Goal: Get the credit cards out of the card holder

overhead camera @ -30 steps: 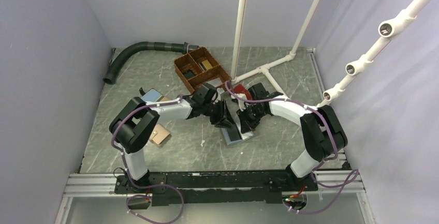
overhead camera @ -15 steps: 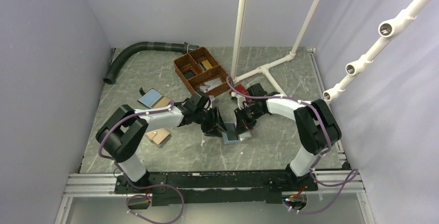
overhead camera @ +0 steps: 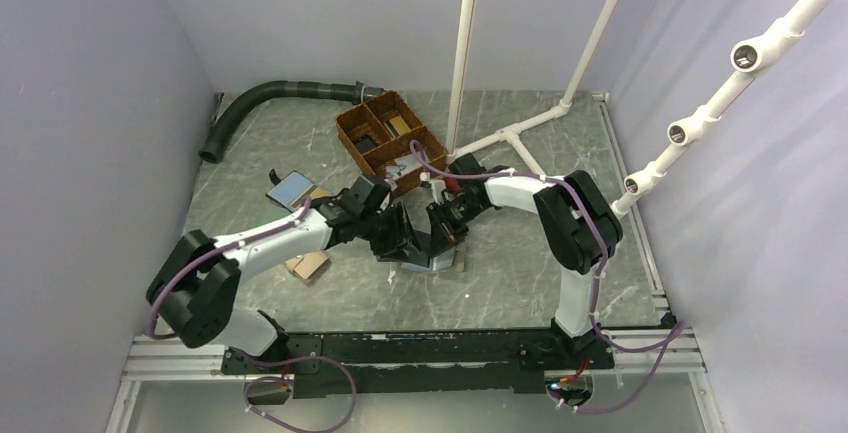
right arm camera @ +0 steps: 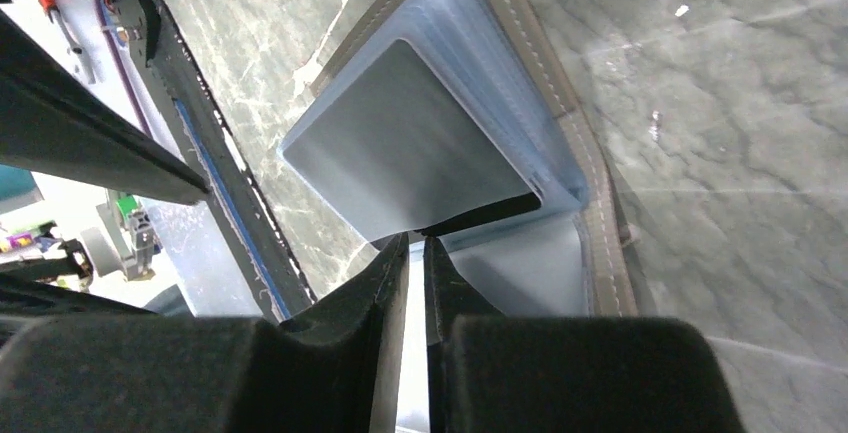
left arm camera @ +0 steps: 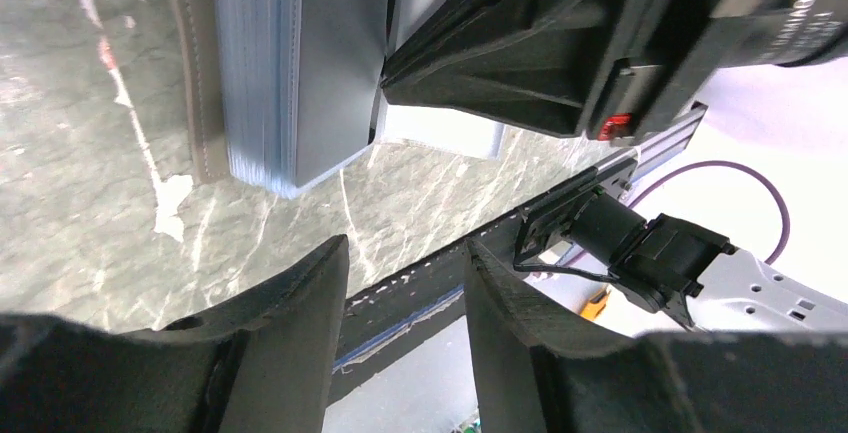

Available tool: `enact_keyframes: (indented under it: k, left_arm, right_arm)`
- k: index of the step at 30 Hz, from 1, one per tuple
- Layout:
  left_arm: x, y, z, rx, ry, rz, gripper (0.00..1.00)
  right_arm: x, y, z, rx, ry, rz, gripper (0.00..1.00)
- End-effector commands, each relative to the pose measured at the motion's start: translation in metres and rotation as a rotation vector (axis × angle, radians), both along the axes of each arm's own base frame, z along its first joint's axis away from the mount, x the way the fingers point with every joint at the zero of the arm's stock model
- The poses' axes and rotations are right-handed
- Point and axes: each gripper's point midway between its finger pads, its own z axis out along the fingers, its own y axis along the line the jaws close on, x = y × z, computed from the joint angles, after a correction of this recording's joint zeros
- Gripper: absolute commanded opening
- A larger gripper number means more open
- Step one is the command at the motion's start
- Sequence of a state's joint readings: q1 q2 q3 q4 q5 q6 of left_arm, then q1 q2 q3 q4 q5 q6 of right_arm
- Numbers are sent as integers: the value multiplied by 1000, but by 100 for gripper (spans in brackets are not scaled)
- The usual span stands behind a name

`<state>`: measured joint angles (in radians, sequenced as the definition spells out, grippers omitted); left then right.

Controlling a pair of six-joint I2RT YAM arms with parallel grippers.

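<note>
Taupe-grey bifold card holder (right arm camera: 588,203) lies open on the marbled grey table (right arm camera: 720,103), with a flat pale grey credit card (right arm camera: 410,148) poking out of its blue slots. Right gripper (right arm camera: 415,241) is nearly closed at that card's edge, can't tell if it's pinching. Left gripper (left arm camera: 405,253) gapes empty nearby, probably to steady the holder.

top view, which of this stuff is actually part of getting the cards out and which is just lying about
Job in hand:
- card holder, lying open
- grey credit card sticking out of it

Just lying about:
- brown divided tray
- black hose
- blue-and-tan wallet
- white pipes
</note>
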<state>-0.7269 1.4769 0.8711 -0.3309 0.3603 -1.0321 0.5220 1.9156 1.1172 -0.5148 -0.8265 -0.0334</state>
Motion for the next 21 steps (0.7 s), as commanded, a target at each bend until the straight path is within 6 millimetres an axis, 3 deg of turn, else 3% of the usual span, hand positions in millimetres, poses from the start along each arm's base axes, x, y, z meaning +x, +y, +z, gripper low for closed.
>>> enact_keyframes:
  k: [1,5,8,10,12,14,17,21]
  left_arm:
    - [12,19,19,52,-118,42,51]
    - [18,27,29,63,-203,52,50]
    - [29,32,51,47,-362,31,51]
    - [39,38,62,61,-465,41,62]
    - [47,46,65,81,-518,84,80]
    - [48,46,65,67,-527,79,86]
    - [46,37,57,18,-480,41,84]
    - [44,19,40,-24,-414,-20,71]
  right_arm:
    - [5,5,11,26,-53,16,14]
    - [7,-1,19,22,-142,10,15]
    - [10,-4,22,16,-192,7,17]
    - [12,-5,23,11,-213,8,18]
    - [15,-7,19,1,-224,3,19]
    - [17,-6,15,-6,-216,-1,19]
    - [22,-9,11,-31,-223,-12,19]
    - [25,-16,6,-53,-228,-43,19]
